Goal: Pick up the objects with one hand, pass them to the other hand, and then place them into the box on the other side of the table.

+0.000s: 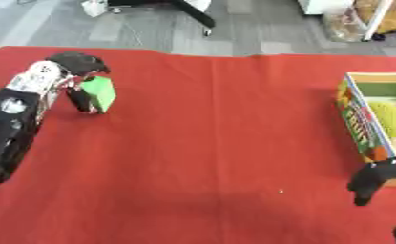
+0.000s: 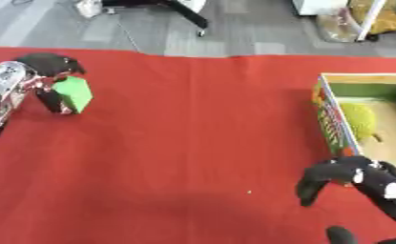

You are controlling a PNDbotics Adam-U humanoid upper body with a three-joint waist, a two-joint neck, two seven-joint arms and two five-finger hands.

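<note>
Green plastic block (image 1: 100, 93) pinched in left hand (image 1: 77, 66) at far-left of red cloth table (image 1: 217, 143). Pick step. Right hand (image 2: 334, 176) curled, empty, beside printed cardboard box (image 2: 333, 119). Next: handover mid-table.

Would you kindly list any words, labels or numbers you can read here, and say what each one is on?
One word can be read.
Box: colourful print on its outer wall, with the word 'FRUIT'.
Green block in the left robot hand: no marking shows.
</note>
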